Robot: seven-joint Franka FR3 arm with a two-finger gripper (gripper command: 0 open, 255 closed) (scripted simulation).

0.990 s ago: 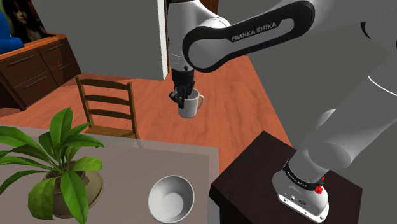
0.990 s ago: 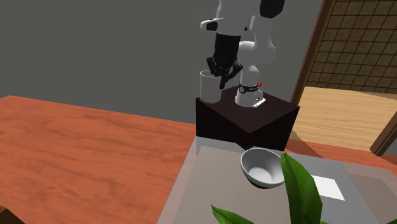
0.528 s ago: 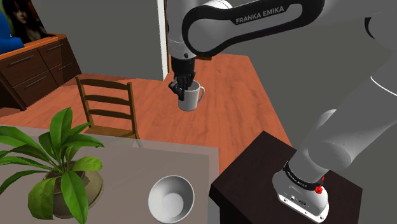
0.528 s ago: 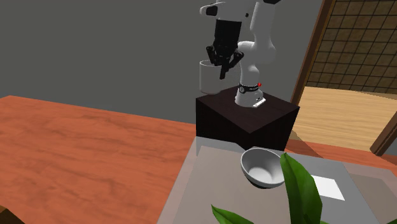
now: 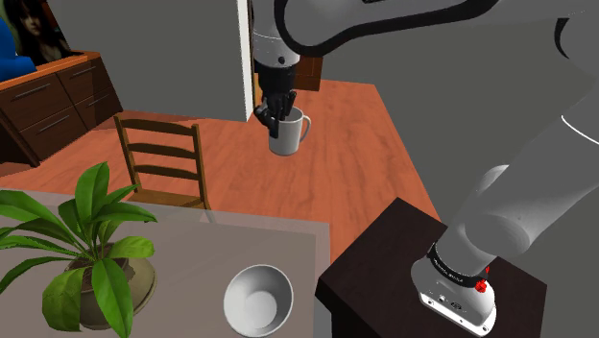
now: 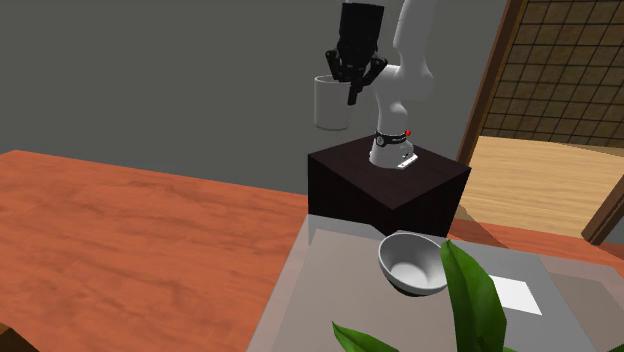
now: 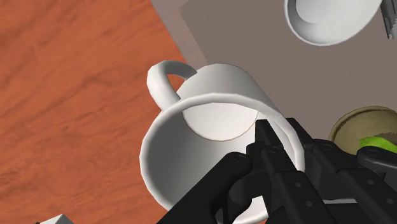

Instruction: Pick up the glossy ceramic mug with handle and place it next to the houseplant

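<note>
A white mug (image 5: pixel 287 134) with a handle hangs in the air above the wood floor, beyond the grey table's (image 5: pixel 182 259) far edge. My black gripper (image 5: pixel 277 106) is shut on its rim from above, one finger inside and one outside. The second exterior view has the mug (image 6: pixel 331 103) high beside the arm, under the gripper (image 6: pixel 351 80). Seen from the wrist, the mug (image 7: pixel 210 121) tilts between the fingers of the gripper (image 7: pixel 273 153), its handle away from them. The houseplant (image 5: pixel 82 235), with broad green leaves in a brown pot (image 7: pixel 366 127), stands at the table's near left in the shoulder view.
A white bowl (image 5: pixel 257 300) lies on the table near the dark stand (image 5: pixel 413 278). A wooden chair (image 5: pixel 161 158) stands at the table's far side, with a brown dresser (image 5: pixel 48 96) behind it. A white sheet (image 6: pixel 517 295) lies on the table.
The arm has raised the mug steadily higher above the floor, still gripped by the rim. Bowl and plant have not moved.
</note>
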